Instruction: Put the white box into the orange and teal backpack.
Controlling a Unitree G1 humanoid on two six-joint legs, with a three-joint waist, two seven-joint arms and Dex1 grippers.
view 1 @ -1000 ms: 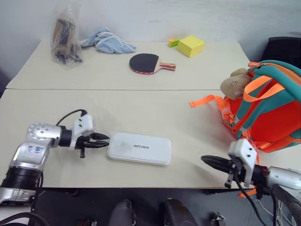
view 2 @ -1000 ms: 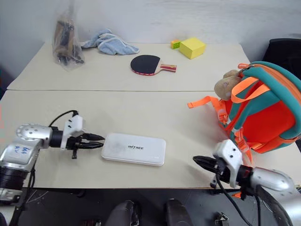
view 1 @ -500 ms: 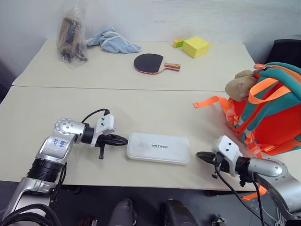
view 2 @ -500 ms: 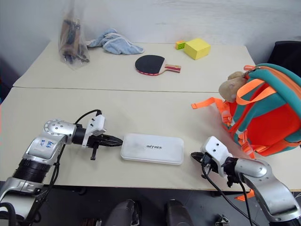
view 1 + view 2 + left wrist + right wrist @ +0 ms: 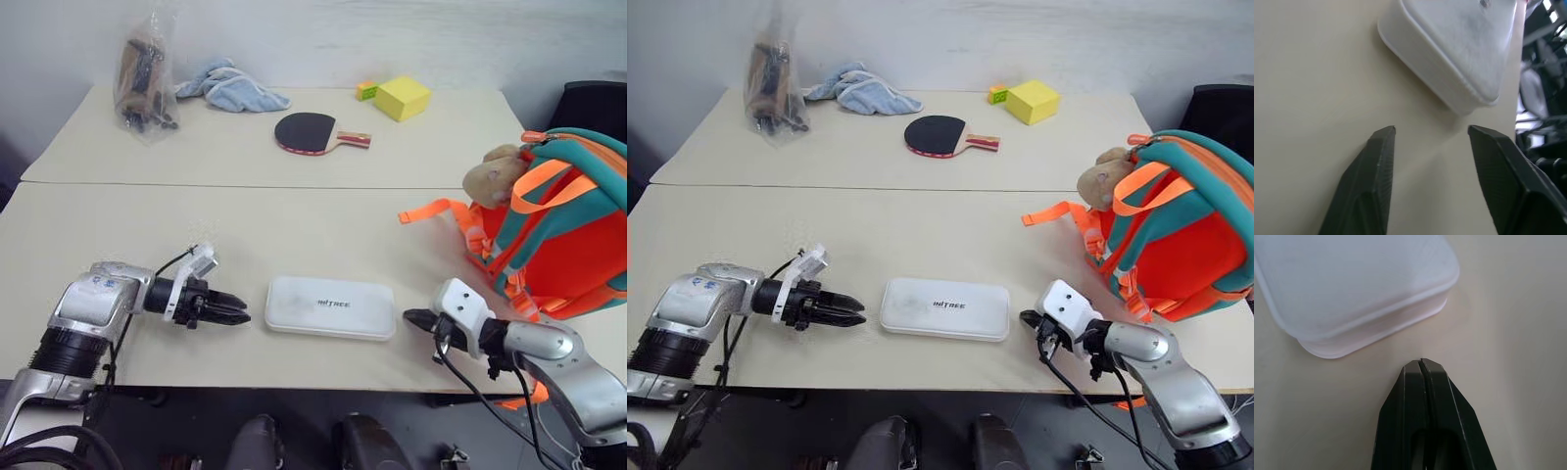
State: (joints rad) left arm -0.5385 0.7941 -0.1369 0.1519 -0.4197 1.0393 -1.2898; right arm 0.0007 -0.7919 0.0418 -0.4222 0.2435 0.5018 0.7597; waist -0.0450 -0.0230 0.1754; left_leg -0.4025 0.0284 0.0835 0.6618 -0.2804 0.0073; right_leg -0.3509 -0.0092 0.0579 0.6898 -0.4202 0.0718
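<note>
**Flat white case flanked by both hands, neither one gripping**

The flat white rectangular box with rounded corners and dark lettering (image 5: pixel 330 307) lies flat on the pale beige surface (image 5: pixel 294 225), near its front edge, well apart from the bright orange soft backpack with teal trim and a tan plush toy (image 5: pixel 558 235), which stands at the right side; the left hand (image 5: pixel 231 314) sits just beside the box's left end with its two black fingers (image 5: pixel 1376 166) spread and nothing between them; the right hand (image 5: pixel 1027 320) sits just beside the box's right end with its fingers pressed together, holding nothing.

The risks, as I judge them: the box is low and smooth, so a finger coming in along the surface may push it instead of getting under or round it, and it could slide toward the front edge, which is close, and drop off; the closed right hand can only brace or nudge, so uneven pressure from the two sides may spin the box; a grip on one end alone may let the long case tilt and slip; whether the backpack's mouth is open wide enough cannot be told from here, and the loose orange webbing strap (image 5: pixel 426 209) may snag an arm on the way over.
</note>
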